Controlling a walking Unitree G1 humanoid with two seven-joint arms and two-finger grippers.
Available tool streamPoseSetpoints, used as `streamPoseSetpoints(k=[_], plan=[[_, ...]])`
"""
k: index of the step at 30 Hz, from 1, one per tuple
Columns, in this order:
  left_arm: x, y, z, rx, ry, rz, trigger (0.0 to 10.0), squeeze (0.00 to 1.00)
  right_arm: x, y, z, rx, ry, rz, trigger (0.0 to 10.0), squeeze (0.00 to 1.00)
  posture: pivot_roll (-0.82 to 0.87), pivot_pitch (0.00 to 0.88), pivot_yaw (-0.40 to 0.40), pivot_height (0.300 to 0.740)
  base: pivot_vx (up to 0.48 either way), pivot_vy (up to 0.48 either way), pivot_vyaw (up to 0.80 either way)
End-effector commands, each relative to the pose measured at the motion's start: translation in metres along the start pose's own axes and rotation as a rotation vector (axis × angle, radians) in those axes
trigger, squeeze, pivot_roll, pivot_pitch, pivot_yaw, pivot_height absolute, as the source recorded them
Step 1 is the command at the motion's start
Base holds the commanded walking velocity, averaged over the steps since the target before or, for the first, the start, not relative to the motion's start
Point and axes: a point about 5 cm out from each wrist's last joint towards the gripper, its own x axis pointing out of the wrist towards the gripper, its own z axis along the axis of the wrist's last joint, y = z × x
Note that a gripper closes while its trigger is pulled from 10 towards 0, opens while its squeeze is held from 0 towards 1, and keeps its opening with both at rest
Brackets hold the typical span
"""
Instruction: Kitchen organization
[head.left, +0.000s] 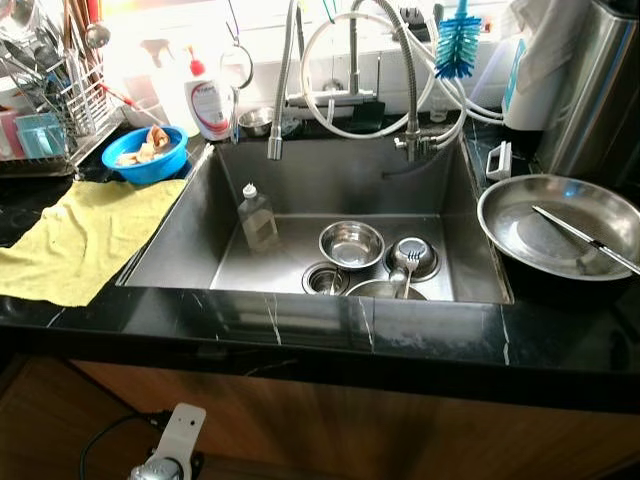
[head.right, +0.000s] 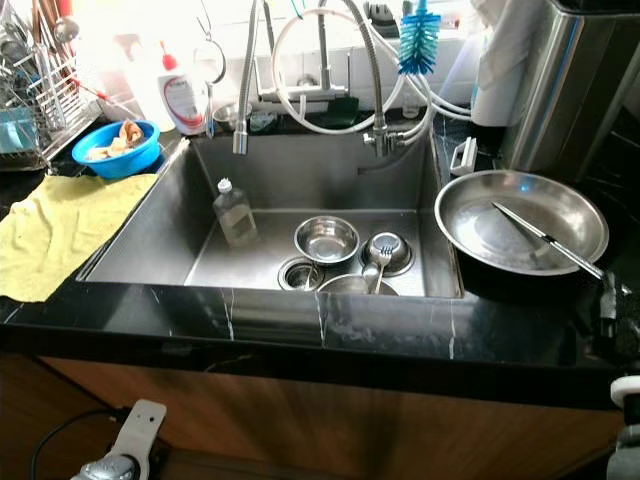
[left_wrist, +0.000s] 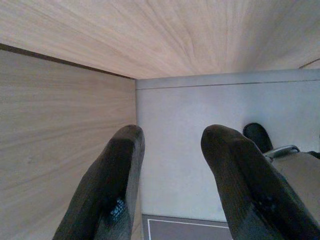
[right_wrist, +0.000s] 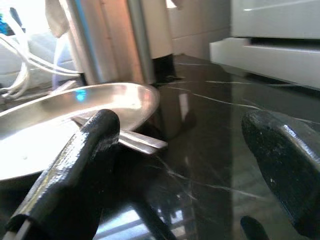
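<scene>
Steel sink (head.left: 170, 250) set in a black counter (head.left: 560, 330); dishes in the basin, a wide pan (head.left: 560, 225) on the counter to its right.

Basin holds a clear bottle (head.left: 257, 216) standing at left, a small steel bowl (head.left: 351, 244) near the middle, a strainer cup (head.left: 412, 255) just beside it with a fork (head.left: 408, 270) leaning across; pan carries a long utensil (head.left: 585, 238) laid over its rim; yellow cloth (head.left: 80, 235) left of sink, blue bowl (head.left: 148, 153) behind it; right gripper (right_wrist: 185, 165) low over the counter beside the pan, jaws wide, holding nothing; left gripper (left_wrist: 172, 185) beside the wooden cabinet (left_wrist: 60, 130), jaws apart, holding nothing.
</scene>
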Motion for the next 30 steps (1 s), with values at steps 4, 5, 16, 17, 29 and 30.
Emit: streamPoseSetpoints(k=[4, 5, 16, 17, 29, 30], plan=[[-0.001, 0.006, -0.006, 0.018, 0.022, 0.015, 10.0, 0.0, 0.008, 0.009, 0.001, 0.007, -0.022, 0.037, 10.0, 0.0, -0.2, 0.0, 0.116, 0.74, 0.0, 0.0, 0.0], [-0.001, 0.006, -0.006, 0.018, 0.022, 0.016, 10.0, 0.0, 0.009, 0.01, 0.001, 0.006, -0.023, 0.042, 10.0, 0.0, -0.2, 0.0, 0.116, 0.74, 0.0, 0.0, 0.0], [-0.001, 0.006, -0.006, 0.039, 0.022, 0.012, 10.0, 0.0, 0.013, 0.012, -0.001, -0.003, -0.03, 0.042, 10.0, 0.0, -0.2, 0.0, 0.113, 0.74, 0.0, 0.0, 0.0], [-0.001, 0.006, -0.006, 0.039, 0.022, 0.011, 10.0, 0.0, 0.013, 0.011, -0.002, -0.01, -0.024, 0.034, 10.0, 0.0, -0.2, 0.0, 0.113, 0.74, 0.0, 0.0, 0.0], [-0.001, 0.006, -0.007, 0.04, 0.023, 0.014, 10.0, 0.0, 0.014, 0.008, -0.008, -0.012, -0.001, 0.003, 0.0, 0.0, -0.2, 0.0, 0.113, 0.74, 0.0, 0.0, 0.0], [-0.001, 0.006, -0.007, 0.04, 0.023, 0.014, 10.0, 0.0, 0.015, 0.008, -0.008, -0.013, -0.001, 0.003, 0.0, 0.0, -0.19, 0.0, 0.113, 0.74, 0.0, 0.0, 0.0]])
